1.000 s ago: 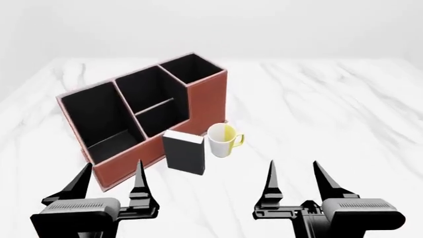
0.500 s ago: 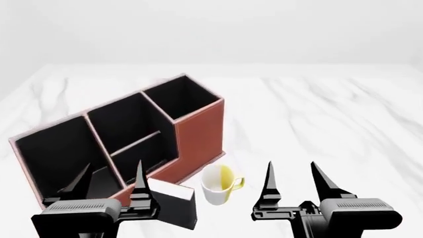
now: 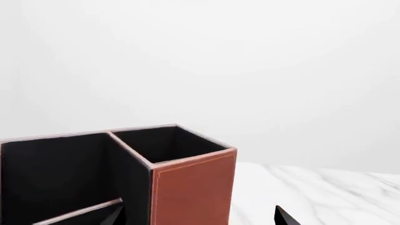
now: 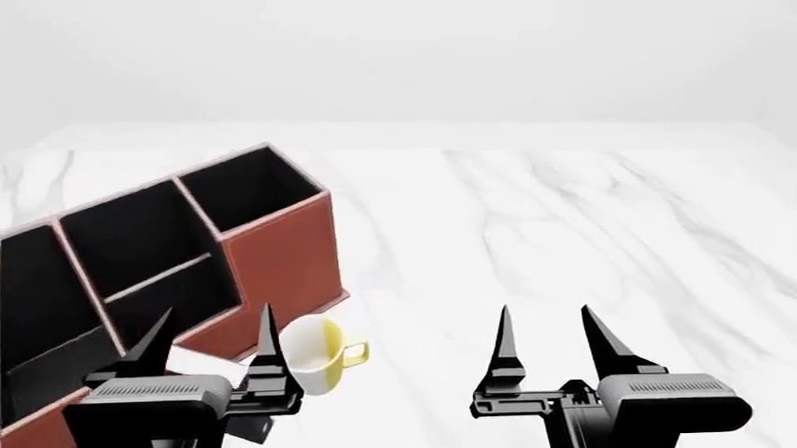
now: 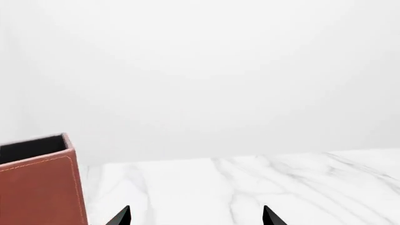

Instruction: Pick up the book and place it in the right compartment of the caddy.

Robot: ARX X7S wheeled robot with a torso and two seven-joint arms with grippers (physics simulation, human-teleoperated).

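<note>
**Book sits under the left claw**

The book (image 4: 230, 397) seems to stand on the table (image 4: 561, 243) just behind the left claw (image 4: 209, 343), mostly hidden, near the caddy (image 4: 280, 252). Both claws are apart and empty; the right claw (image 4: 546, 341) is farther.

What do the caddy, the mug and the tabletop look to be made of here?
The caddy: red-brown leather-look outer walls with pale stitched edge trim and a matte black lining, probably faux leather. The mug: smooth and slightly glossy, white outside and yellow inside, likely glazed ceramic. The tabletop: white with grey veins, like polished marble. All are simulator renders, so these are surface looks only.
</note>
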